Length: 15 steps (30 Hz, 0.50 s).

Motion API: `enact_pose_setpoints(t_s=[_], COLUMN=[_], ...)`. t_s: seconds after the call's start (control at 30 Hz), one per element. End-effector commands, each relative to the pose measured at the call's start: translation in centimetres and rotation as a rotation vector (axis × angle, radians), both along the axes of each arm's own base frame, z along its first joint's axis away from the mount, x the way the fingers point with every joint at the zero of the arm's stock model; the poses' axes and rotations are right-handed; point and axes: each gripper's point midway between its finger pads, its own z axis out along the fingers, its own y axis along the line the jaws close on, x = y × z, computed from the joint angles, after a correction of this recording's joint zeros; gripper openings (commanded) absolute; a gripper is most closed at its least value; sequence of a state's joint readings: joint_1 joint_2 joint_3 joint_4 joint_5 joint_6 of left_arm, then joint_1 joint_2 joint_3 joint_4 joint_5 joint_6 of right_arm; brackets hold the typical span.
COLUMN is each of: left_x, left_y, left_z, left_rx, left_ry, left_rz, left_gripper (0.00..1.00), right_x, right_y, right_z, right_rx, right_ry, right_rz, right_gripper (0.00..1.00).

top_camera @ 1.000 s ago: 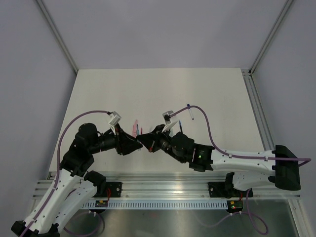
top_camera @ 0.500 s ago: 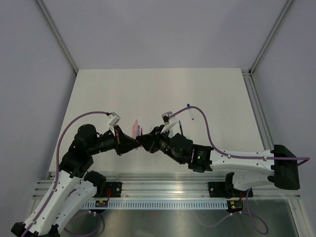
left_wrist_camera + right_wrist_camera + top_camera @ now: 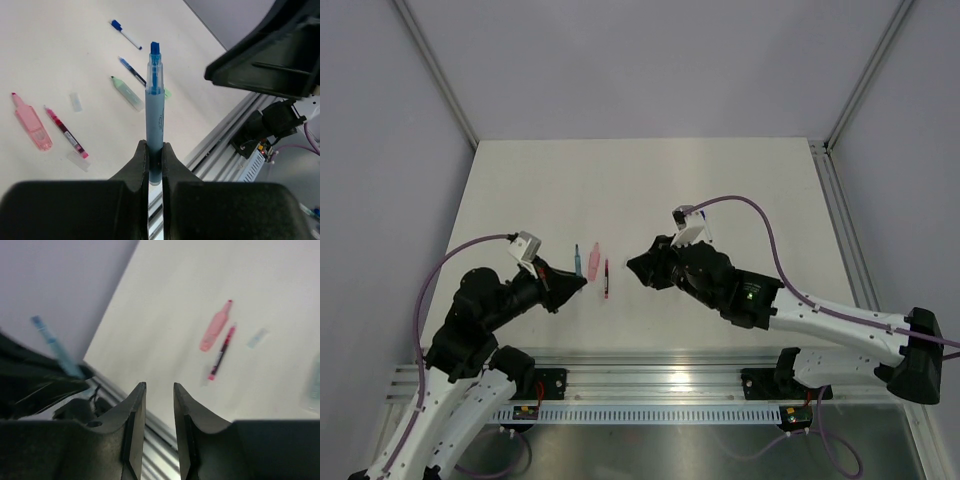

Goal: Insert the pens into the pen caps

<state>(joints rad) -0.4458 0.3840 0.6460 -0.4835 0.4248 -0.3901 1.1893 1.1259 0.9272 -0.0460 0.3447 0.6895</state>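
My left gripper (image 3: 154, 145) is shut on the lower end of a blue pen (image 3: 155, 105), which sticks out beyond the fingers with its chisel tip free. From above, that blue pen (image 3: 576, 260) rises from the left gripper (image 3: 578, 281) at the table's near left. My right gripper (image 3: 631, 266) hovers a little to the right. Its jaws (image 3: 159, 385) stand open with nothing between them. On the table lie a pink highlighter (image 3: 32, 127), a red pen (image 3: 65, 137), a green pen cap (image 3: 127, 93), a dark blue pen (image 3: 132, 71) and a white pen (image 3: 126, 34).
Two small clear caps (image 3: 75, 101) (image 3: 79, 161) lie near the red pen (image 3: 606, 280) and the pink highlighter (image 3: 592, 258). The aluminium rail (image 3: 660, 385) runs along the near edge. The right arm's body (image 3: 740, 295) covers part of the table.
The grippers met at the table's middle a second ago. The left one shut on the blue pen, the right one opened, and the arms drew apart, left going left and right going right.
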Motion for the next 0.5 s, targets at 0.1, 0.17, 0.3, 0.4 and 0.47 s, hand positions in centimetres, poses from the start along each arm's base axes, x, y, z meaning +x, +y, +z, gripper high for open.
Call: enact_pose_setpoints(t_s=[0.1,0.17,0.3,0.4,0.47], left_x=[0.8,0.8,0.7,0.7,0.7], left_y=[2.1,2.5,2.8,3.0,3.0], left_z=[2.8,3.0,3.2,3.4,3.3], left_rx=[-0.001,-0.001,-0.001,-0.002,0.002], left_ry=[-0.122,-0.133,-0.144,-0.153,-0.148], left_rz=[0.124,0.147,0.157,0.169,0.169], left_gripper=[0.0,0.0,0.0,0.0,0.0], right_x=[4.7,7.3,10.9,12.8,14.0], right_y=[-1.9,-1.9,-1.0,0.3,1.2], right_z=[-8.9,-10.5,-13.7,-15.9,-17.1], right_rx=[-0.257,-0.327,-0.437,-0.516,-0.536], right_ry=[0.207,0.239,0.311,0.343,0.354], right_rz=[-0.084,-0.147,-0.191,-0.211,-0.239], right_gripper=[0.34,0.34,0.38,0.46,0.47])
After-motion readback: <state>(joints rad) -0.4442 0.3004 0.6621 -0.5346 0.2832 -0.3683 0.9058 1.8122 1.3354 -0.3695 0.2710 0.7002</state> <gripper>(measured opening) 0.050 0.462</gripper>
